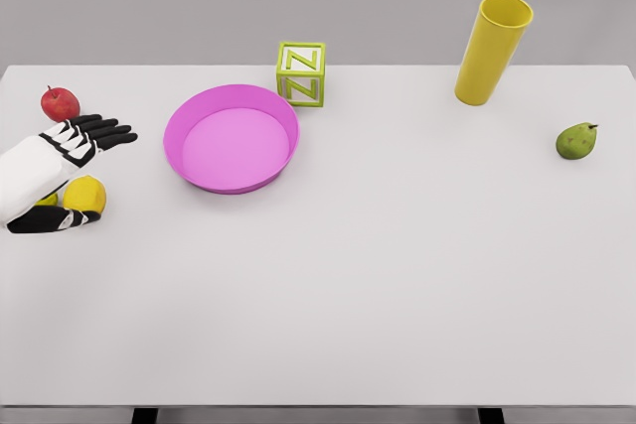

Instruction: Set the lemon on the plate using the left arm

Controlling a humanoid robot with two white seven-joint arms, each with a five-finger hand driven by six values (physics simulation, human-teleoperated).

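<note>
At the far left we see our left robot hand (75, 171) lying low over the white worktop (378, 285), its white forearm coming in from the left edge. Its black fingers (104, 132) stretch out toward the right, spread and straight, while the thumb lies along the worktop below. The lemon (84, 194) sits in the gap between fingers and thumb, touching or almost touching the palm; the robot hand is apart, not closed around the fruit. Whether the thumb actually touches the lemon we cannot tell.

Just behind the fingers rests a red apple (60, 103), close to the knuckles but apart from them. To the right of the fingertips, near yet not touching, stands the pink plate (191, 111), a shallow round dish with nothing in it. Beyond the plate's far right rim we find a green letter block (301, 73), just beside the dish. Much further right of the robot hand a tall yellow cup (492, 50) stands, and well apart at the far right lies a green pear (576, 141).
</note>
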